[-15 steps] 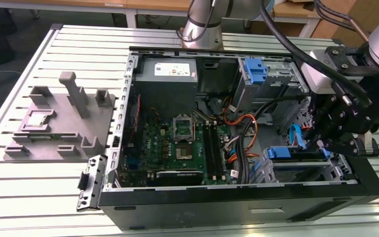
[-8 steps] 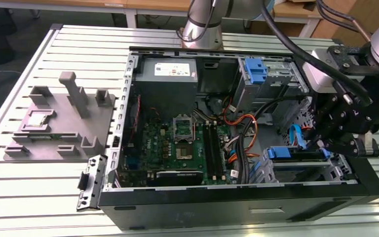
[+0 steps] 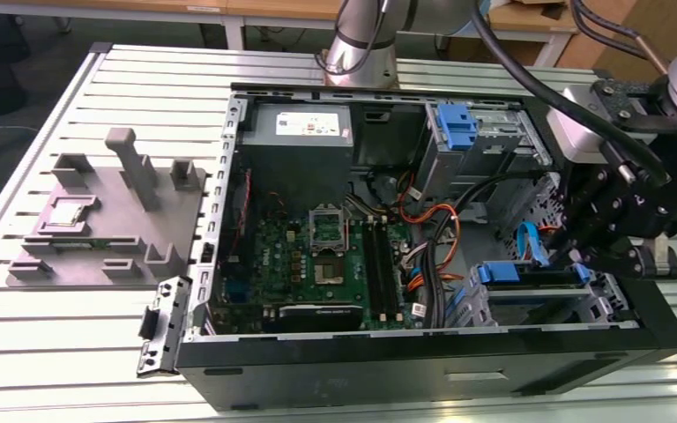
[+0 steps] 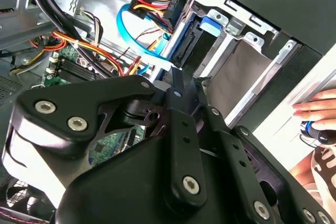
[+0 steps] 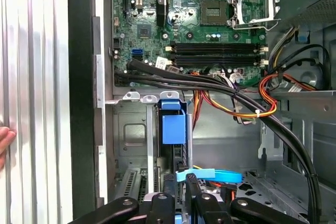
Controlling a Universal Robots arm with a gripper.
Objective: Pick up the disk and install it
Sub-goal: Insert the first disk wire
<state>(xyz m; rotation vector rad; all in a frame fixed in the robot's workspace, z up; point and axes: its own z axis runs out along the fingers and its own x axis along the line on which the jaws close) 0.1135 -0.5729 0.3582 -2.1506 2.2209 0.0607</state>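
The open black desktop computer case (image 3: 433,357) lies on a slatted metal table (image 3: 33,335), holding a green motherboard (image 3: 315,264) and a grey power-supply box (image 3: 301,129). The black robot gripper (image 3: 574,257) hangs over the lower drive cage (at the exterior view's right), where the blue-bracketed silver disk (image 5: 173,127) sits upright in its slot. The fingers look slightly apart, gripping nothing visible.

Nothing is showing up readable from here: the white label (image 3: 301,126) on the grey metal power-supply box (image 3: 303,132) is carrying print too small to make out.
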